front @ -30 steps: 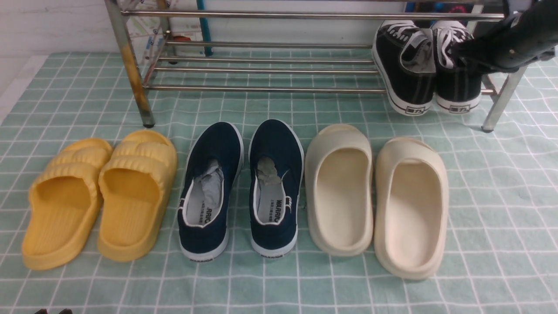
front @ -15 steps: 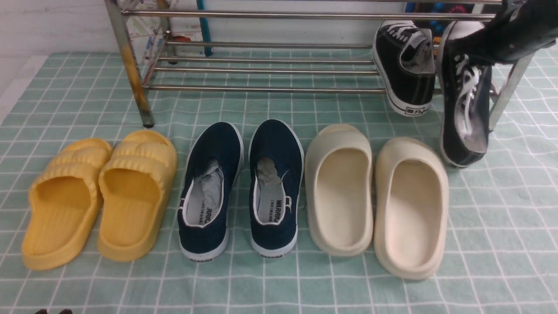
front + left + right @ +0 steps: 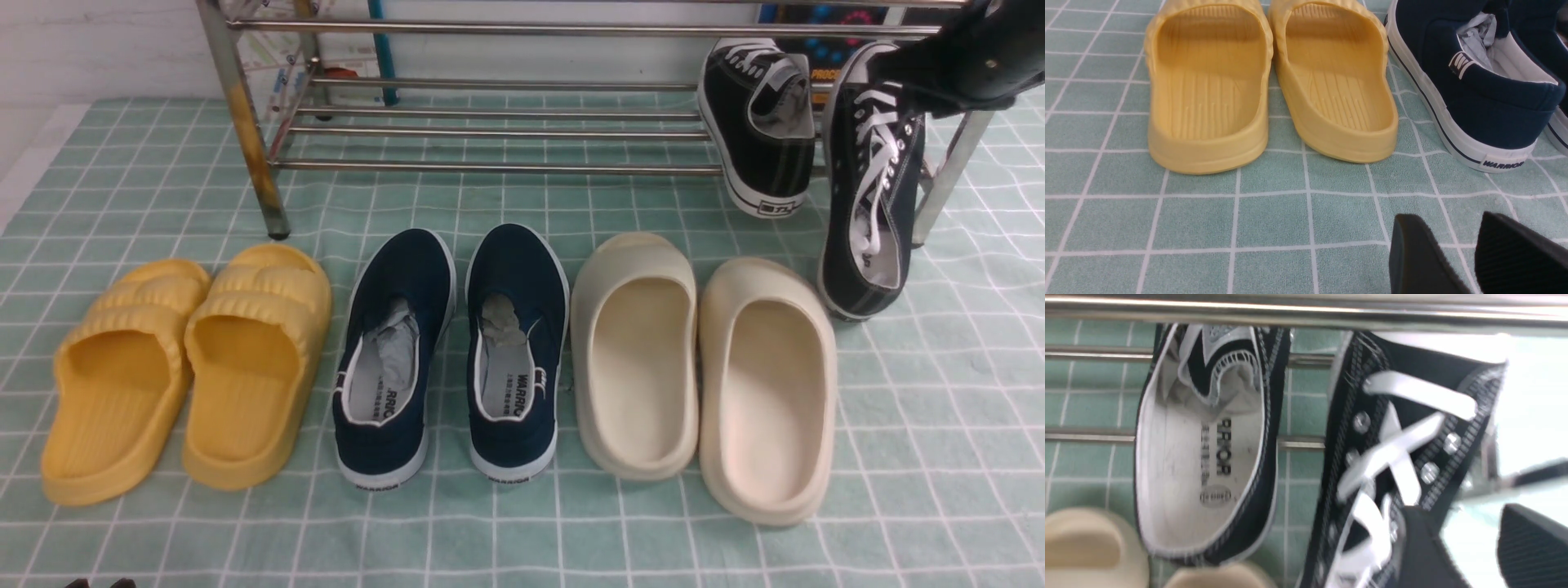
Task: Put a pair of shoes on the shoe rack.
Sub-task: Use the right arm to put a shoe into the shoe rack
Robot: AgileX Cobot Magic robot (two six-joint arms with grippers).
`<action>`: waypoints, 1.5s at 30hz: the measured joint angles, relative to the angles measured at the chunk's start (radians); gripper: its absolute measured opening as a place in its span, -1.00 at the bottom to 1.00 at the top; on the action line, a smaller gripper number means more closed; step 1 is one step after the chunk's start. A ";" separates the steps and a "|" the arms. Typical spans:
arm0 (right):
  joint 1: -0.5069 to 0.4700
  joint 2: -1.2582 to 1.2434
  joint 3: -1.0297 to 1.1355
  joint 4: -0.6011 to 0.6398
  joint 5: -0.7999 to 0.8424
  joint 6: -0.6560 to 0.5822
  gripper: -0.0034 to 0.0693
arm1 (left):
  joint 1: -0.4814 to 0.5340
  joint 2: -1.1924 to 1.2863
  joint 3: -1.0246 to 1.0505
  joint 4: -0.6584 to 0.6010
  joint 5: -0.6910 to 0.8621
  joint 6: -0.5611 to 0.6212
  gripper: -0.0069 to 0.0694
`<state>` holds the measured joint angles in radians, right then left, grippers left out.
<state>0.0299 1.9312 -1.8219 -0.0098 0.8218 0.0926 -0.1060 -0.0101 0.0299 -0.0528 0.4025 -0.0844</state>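
A mint-green cloth [image 3: 163,163] with white grid lines covers the floor before a white wall [image 3: 98,49].

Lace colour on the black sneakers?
White. The laces show best in the right wrist view.

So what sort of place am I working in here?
Probably a mock home entryway: a metal shoe rack, yellow slippers and other pairs lined up before it, a green checked cloth underneath.

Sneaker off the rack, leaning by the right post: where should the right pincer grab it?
The sneaker leans toe-up against the rack, heel on the cloth, opening facing the robot. Probably pinch the collar rim beside the laces, across the wall, coming from the robot's side.
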 joint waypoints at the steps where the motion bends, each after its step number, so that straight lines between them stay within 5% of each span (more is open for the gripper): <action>1: 0.000 -0.017 0.010 -0.003 0.018 0.000 0.10 | 0.000 0.000 0.000 0.000 0.000 0.000 -0.19; 5: 0.000 -0.057 0.153 -0.007 0.027 0.006 0.38 | 0.000 0.000 0.000 0.000 0.000 0.000 -0.19; 11: 0.000 -0.032 0.387 -0.007 -0.195 0.024 0.40 | 0.000 0.000 0.000 0.000 0.000 0.000 -0.19; 15: 0.000 -0.004 0.411 -0.009 -0.298 0.065 0.23 | 0.000 0.000 0.000 0.000 0.000 0.000 -0.19; 20: 0.000 0.025 0.412 -0.015 -0.340 0.101 -0.23 | 0.000 0.000 0.000 0.000 0.000 0.000 -0.19; 21: 0.000 0.022 0.412 -0.018 -0.340 0.107 -0.48 | 0.000 0.000 0.000 0.000 0.000 0.000 -0.19; 24: -0.001 0.012 0.415 -0.018 -0.340 0.112 -0.79 | 0.000 0.000 0.000 0.000 0.000 0.000 -0.19; 45: -0.007 0.123 0.056 -0.067 -0.158 0.166 -0.81 | 0.000 0.000 0.000 0.000 0.000 0.000 -0.19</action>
<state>0.0232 2.0545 -1.7661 -0.0773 0.6641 0.2582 -0.1060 -0.0101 0.0299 -0.0528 0.4025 -0.0844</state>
